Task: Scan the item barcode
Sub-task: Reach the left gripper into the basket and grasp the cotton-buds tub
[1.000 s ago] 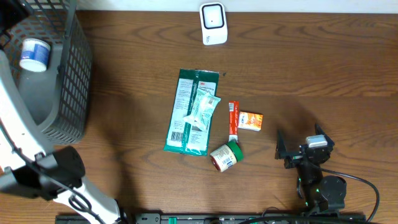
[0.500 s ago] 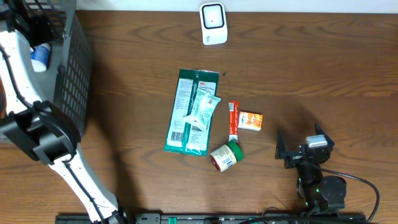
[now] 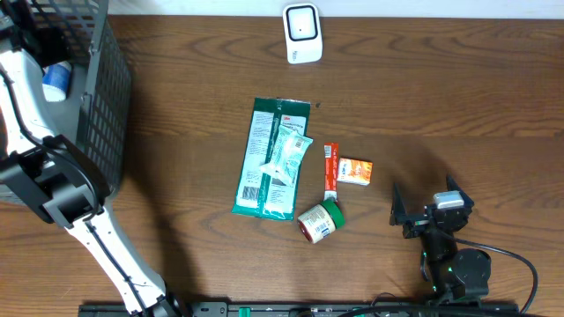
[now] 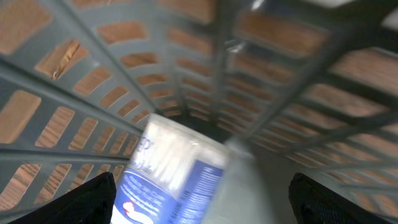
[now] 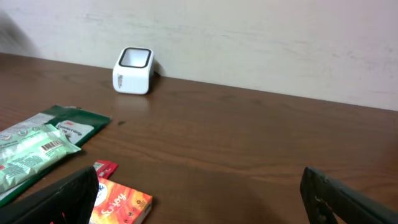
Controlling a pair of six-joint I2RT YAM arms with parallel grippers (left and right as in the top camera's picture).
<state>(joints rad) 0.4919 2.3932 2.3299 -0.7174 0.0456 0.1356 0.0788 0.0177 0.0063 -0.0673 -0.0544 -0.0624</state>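
Left arm (image 3: 22, 97) stretched far forward, left tool (image 4: 202, 200) spread wide, right tool (image 5: 200, 202) spread wide, held low

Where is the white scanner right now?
The white scanner stands at the far edge of the table, top centre in the overhead view, beyond the green packet; the right wrist view shows it upper left.

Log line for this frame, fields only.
left gripper: jaws open, in basket over white tub | right gripper: jaws open, holding nothing | scanner: nothing presented
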